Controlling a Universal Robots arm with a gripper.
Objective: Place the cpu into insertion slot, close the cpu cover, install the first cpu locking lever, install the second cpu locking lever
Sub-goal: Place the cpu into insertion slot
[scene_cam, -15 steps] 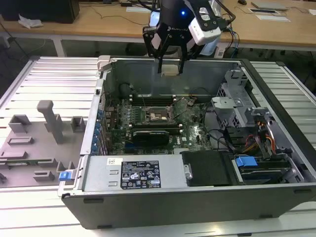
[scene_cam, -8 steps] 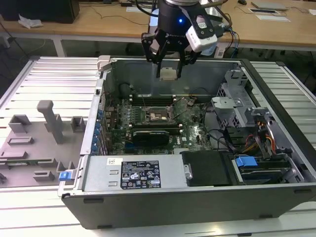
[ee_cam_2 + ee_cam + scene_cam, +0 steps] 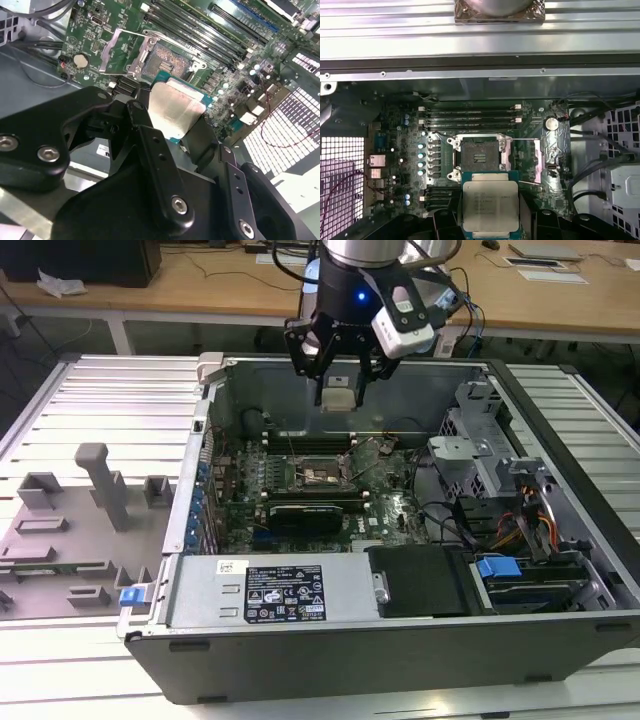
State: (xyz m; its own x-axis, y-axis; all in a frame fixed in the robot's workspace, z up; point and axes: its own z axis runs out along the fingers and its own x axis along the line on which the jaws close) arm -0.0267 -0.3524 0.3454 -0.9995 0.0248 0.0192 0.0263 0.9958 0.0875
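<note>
Robotics lab, open computer case on a slatted metal surface, grey fixtures beside it, wooden desks behind.

Open air lies straight above the insertion slot, its cpu cover swung aside. In the exterior view, memory slots crowd its 12 o'clock, a black card its 6 o'clock and a drive cage its 3 o'clock. The tool, clamped on the cpu, hangs clear of the case wall.
</note>
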